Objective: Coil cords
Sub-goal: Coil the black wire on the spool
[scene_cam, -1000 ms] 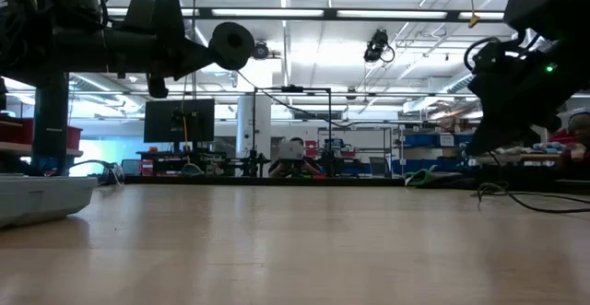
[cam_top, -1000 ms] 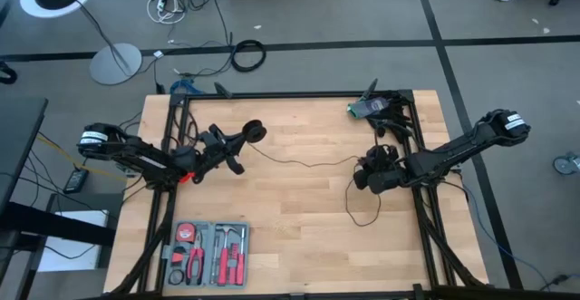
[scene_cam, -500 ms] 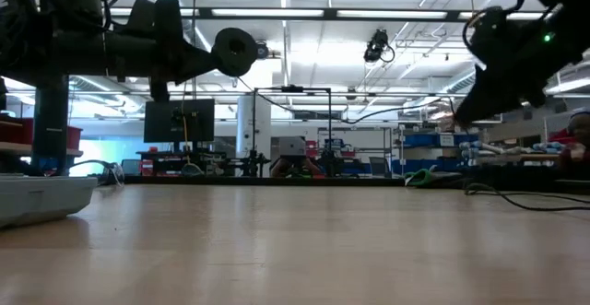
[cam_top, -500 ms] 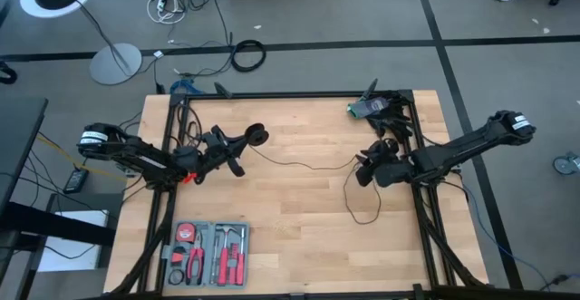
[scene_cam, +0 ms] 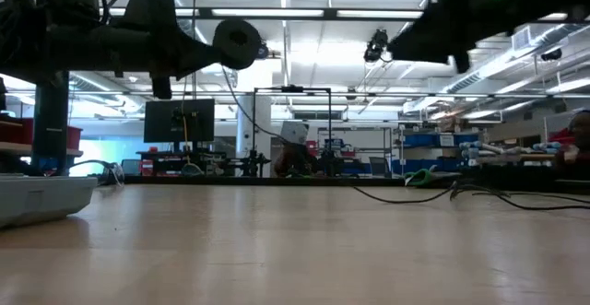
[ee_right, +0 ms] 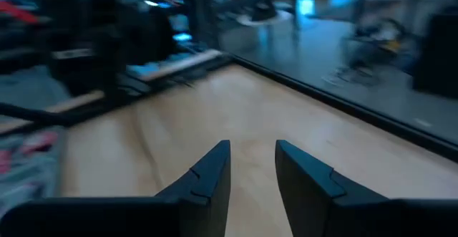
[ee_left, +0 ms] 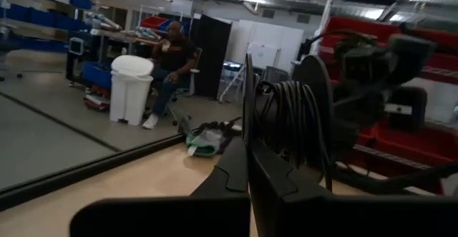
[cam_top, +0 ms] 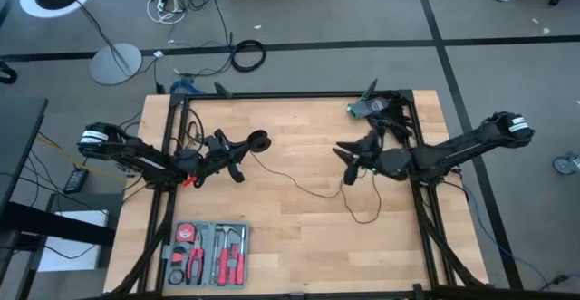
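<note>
Wooden table (cam_top: 299,237) lying under both dark arms.
Left gripper (cam_top: 243,146) is clamping the round black puck (cam_top: 258,140) of the thin black cord (cam_top: 313,191); right gripper (cam_top: 345,154) is hovering with fingers parted.

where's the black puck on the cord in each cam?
High view: puck at the left gripper, left of table centre.
Low view: puck upper left, held above the table.
Left wrist view: puck centre, edge-on, wire wound around it.
Right wrist view: not in it.
Shared landmark: the left gripper.
</note>
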Available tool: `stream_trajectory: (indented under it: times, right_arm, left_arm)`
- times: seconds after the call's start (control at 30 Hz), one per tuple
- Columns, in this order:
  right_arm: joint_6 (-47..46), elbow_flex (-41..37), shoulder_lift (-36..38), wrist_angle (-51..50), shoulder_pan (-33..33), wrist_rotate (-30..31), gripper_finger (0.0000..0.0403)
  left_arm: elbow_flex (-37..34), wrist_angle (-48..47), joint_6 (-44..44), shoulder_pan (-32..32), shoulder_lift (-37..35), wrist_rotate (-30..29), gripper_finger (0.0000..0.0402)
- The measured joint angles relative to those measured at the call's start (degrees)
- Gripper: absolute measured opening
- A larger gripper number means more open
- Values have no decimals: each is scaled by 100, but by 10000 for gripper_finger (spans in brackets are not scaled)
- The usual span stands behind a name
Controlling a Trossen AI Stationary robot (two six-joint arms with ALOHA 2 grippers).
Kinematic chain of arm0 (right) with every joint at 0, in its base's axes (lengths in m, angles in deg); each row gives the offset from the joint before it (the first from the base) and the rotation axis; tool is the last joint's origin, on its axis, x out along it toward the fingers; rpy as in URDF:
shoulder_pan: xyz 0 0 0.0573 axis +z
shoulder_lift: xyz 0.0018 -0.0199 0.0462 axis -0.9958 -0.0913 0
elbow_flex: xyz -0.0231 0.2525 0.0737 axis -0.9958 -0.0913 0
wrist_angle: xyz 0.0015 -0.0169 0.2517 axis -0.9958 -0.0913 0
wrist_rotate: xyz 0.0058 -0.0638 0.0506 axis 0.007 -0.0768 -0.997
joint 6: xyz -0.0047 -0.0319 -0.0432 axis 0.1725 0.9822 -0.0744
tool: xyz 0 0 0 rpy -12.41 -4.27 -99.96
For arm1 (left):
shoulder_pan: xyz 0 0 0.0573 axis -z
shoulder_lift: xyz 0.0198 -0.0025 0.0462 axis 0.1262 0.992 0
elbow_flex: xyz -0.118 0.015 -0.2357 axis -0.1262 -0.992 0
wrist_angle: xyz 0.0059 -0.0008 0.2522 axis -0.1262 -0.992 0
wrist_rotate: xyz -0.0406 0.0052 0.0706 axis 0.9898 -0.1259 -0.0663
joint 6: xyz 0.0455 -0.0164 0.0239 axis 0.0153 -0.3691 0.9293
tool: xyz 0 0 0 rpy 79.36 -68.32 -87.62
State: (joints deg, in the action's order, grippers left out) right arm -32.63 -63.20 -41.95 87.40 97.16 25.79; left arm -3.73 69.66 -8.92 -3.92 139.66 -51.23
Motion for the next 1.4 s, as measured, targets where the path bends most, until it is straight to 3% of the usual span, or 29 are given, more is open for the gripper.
stream_trajectory:
  times: [0.27, 0.6, 0.8, 0.93, 1.4]
  right_arm:
    - [437, 78, -1975, 2240, -583, -1481, 110]
    - [1245, 1739, -3825, 1906, -851, -2629, 109]
    - [1281, 2674, -4415, 395, -972, -2922, 109]
    - [1311, 2913, -4672, 302, -994, -3337, 109]
    - [1271, 2920, -4311, 210, -1085, -3145, 63]
  left_arm:
    - [517, -370, 321, 170, 0, -1, 0]
    - [894, -728, 444, 171, 4, 127, 0]
    - [894, -720, 424, 171, 4, 166, 0]
    - [894, -708, 426, 171, 4, 168, 0]
    - [892, -857, 393, 172, 4, 168, 0]
